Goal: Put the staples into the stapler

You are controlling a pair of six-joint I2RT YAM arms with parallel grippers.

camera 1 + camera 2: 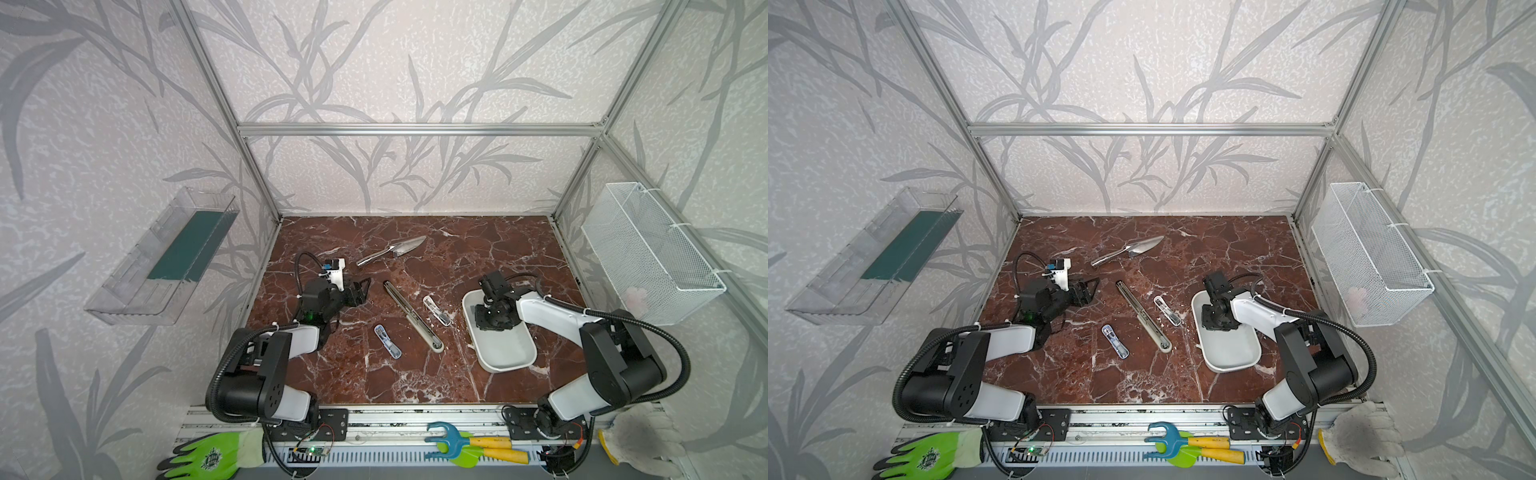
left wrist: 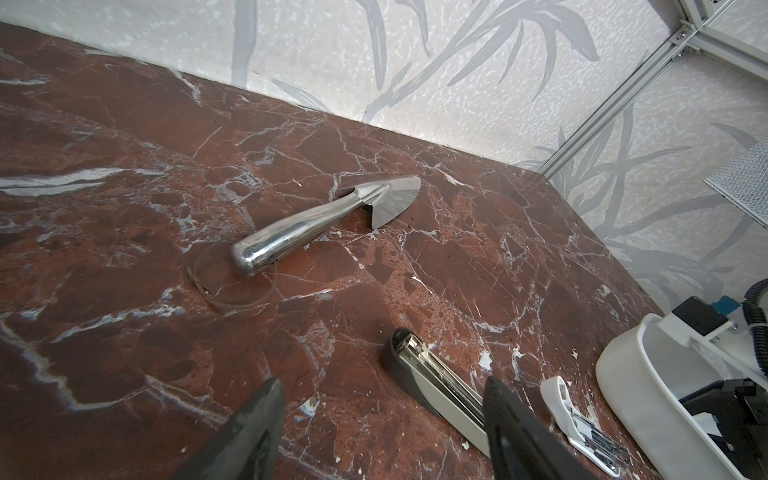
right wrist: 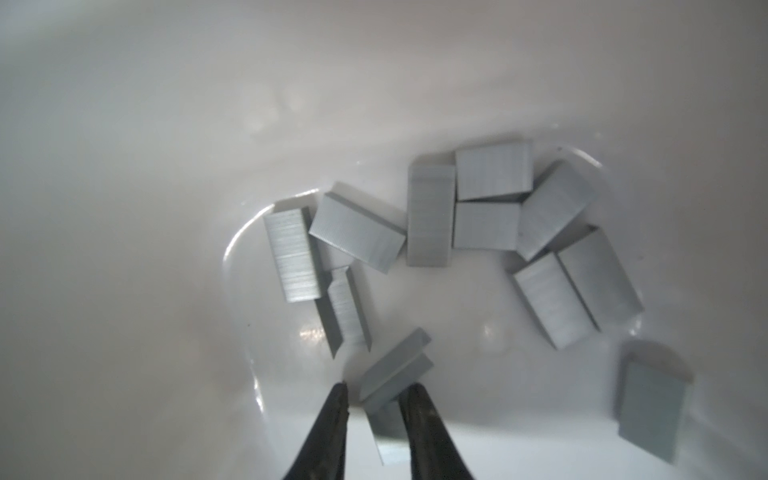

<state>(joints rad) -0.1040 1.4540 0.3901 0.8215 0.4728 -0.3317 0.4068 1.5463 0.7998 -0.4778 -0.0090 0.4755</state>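
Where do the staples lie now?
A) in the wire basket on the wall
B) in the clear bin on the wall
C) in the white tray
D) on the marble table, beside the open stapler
C: the right wrist view shows the staples scattered on the white floor of the tray.

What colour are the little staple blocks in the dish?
Dull grey staples, in a white dish; the right wrist view shows them best.
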